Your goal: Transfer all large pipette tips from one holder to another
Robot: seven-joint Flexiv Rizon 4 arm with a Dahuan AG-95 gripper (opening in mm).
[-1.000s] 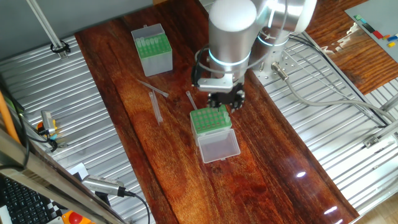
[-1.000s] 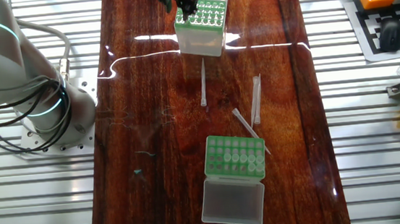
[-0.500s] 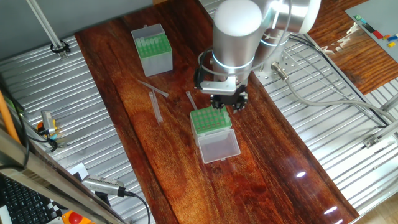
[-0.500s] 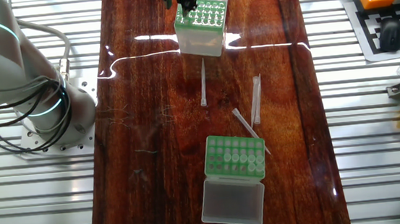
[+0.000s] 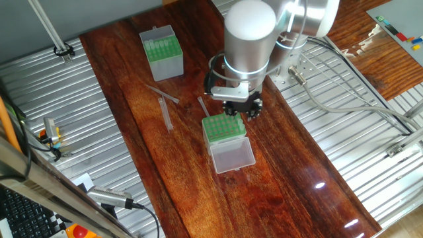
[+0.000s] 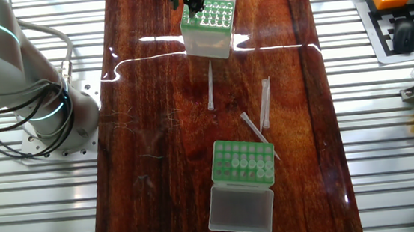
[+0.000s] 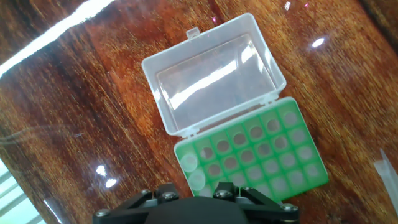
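- The gripper [image 5: 235, 109] hangs tips-down directly over the translucent box [image 5: 223, 129], above the edge of its green perforated insert [image 7: 261, 155] opposite the hinge.
- Its two fingers show below the dark gripper body with a gap between them, but I cannot tell whether they are pinching a tip.
- The box's clear hinged lid [image 7: 214, 68] hangs open above the table [image 5: 284, 178], on the far side of the insert from the gripper.
- In the hand view, two holes at one end of the insert show pale round rims that look like seated tips. The other holes show only faint pale spots, and I cannot tell what is in them.
- The green rack [image 6: 242, 162] stands well apart from the gripper, along the table and past the loose tips. Its own clear lid [image 6: 239, 207] is folded open on the side away from the gripper.
- The large pipette tips [image 6: 255, 170] stand upright in many of that rack's holes. Several holes on one side look empty.
- Three loose pipette tips [image 6: 266, 99] lie flat on the wood between the two containers.
- One [image 5: 202, 106] lies just beside the gripper, near the box.
- One [image 6: 253, 129] lies close to the green rack.
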